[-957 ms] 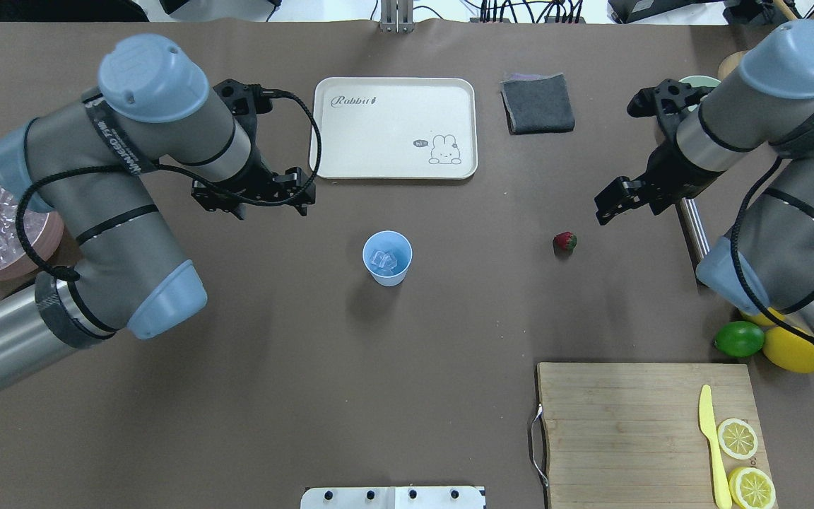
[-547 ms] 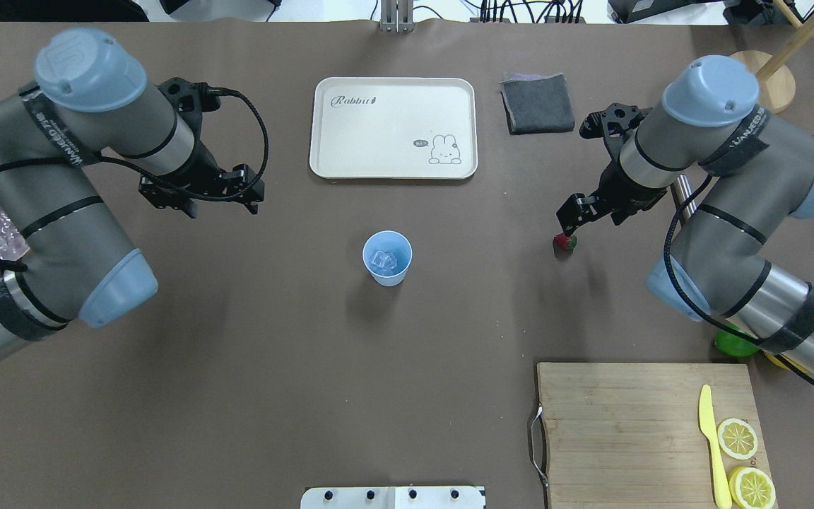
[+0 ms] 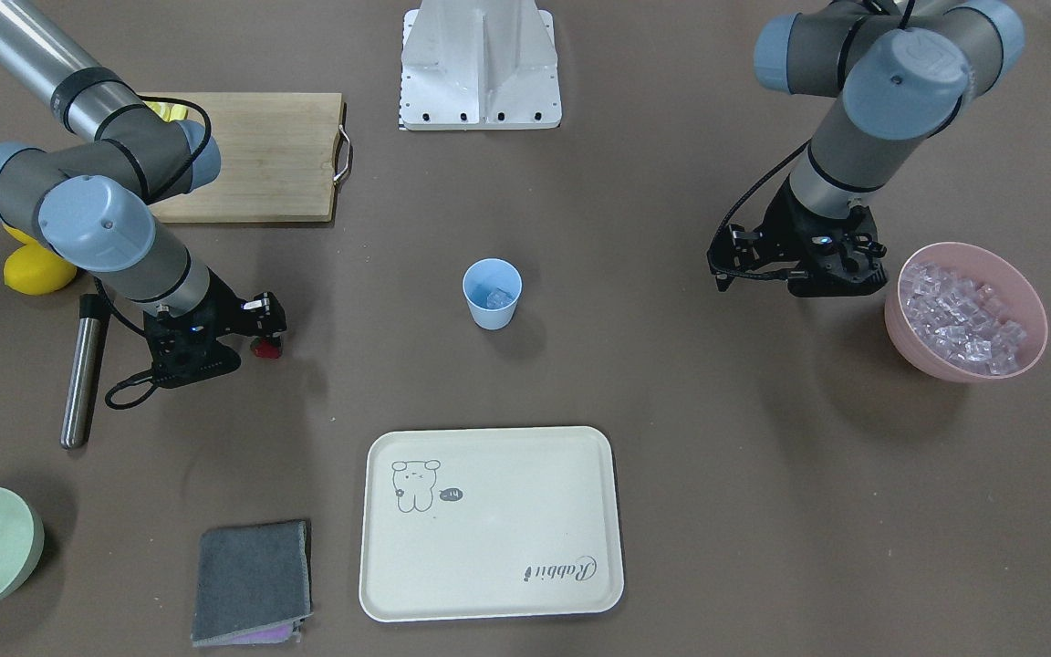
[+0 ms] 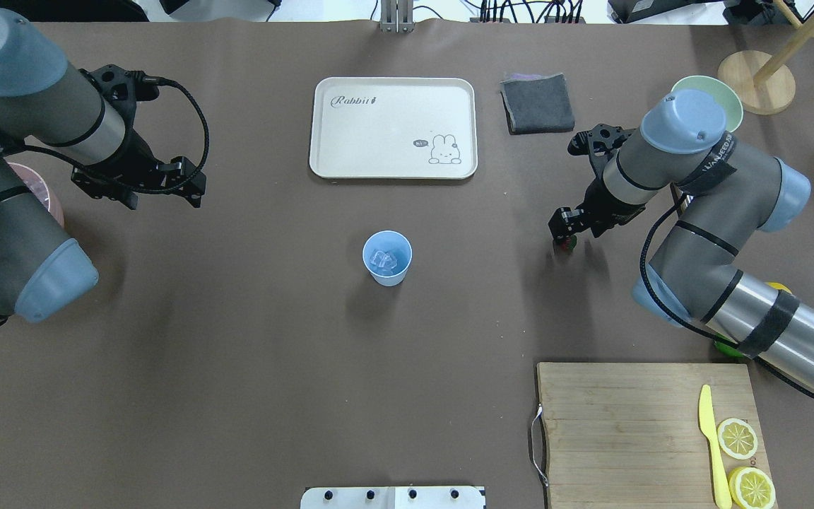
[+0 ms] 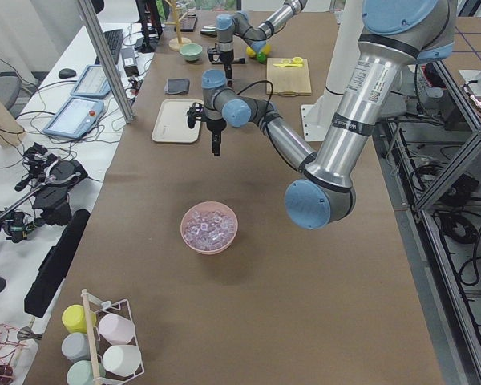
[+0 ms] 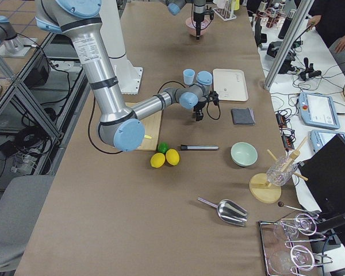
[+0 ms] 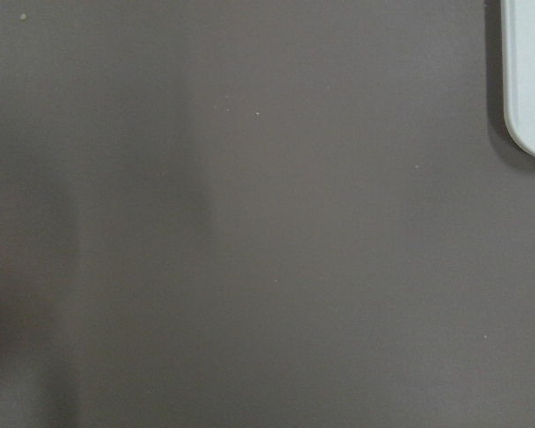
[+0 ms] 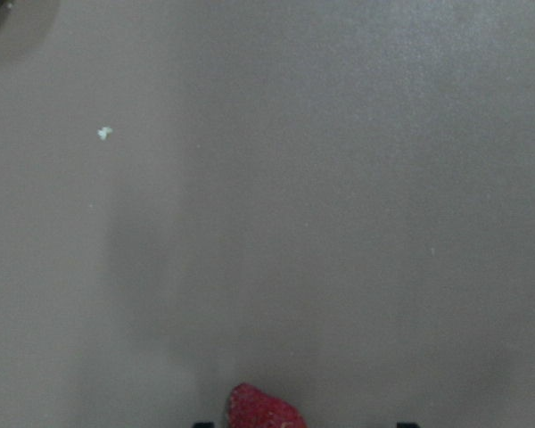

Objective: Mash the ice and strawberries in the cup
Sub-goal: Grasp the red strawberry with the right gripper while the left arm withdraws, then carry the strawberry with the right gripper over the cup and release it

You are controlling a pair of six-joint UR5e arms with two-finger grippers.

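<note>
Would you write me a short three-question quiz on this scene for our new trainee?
1. True or false: the cup already holds ice.
2. Which gripper is down at the strawberry? A) left B) right C) neither
3. Short answer: which container on the table holds more ice?

Key:
1. True.
2. B, the right gripper.
3. The pink bowl.
</note>
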